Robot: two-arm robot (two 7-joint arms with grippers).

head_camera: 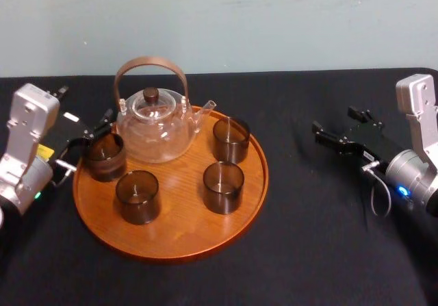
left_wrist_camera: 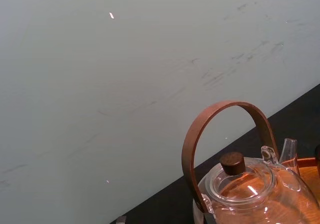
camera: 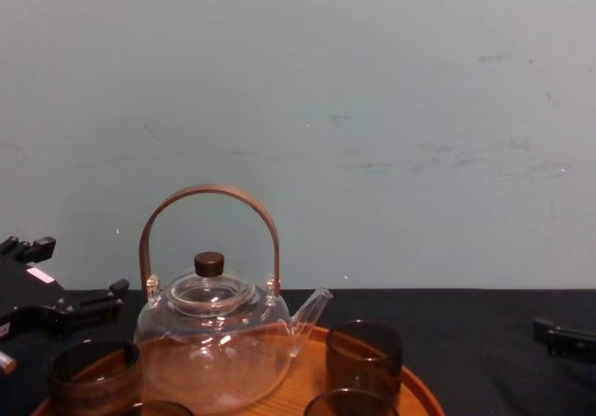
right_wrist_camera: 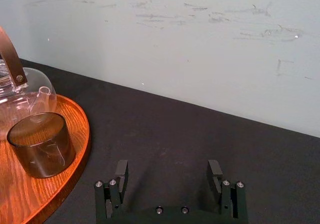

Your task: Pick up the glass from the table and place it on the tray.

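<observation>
The glass (head_camera: 104, 157) is found standing on the tray (head_camera: 171, 251), just inside its left rim, near the teapot (head_camera: 152, 131) and three other glasses (head_camera: 223, 187). The left claw (head_camera: 85, 143) is set closely about it; it is open, not gripping. The right claw (right_wrist_camera: 167, 169) is held open and empty over the desk (head_camera: 328, 251), well to the right. Placement is judged all but done; only withdrawal appears outstanding.

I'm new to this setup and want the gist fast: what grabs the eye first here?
The round orange tray on the black table, carrying a glass teapot with a brown hoop handle and four smoky glasses. The left gripper sits at the tray's left rim by one glass; the right gripper hangs open over the table to the right.
</observation>
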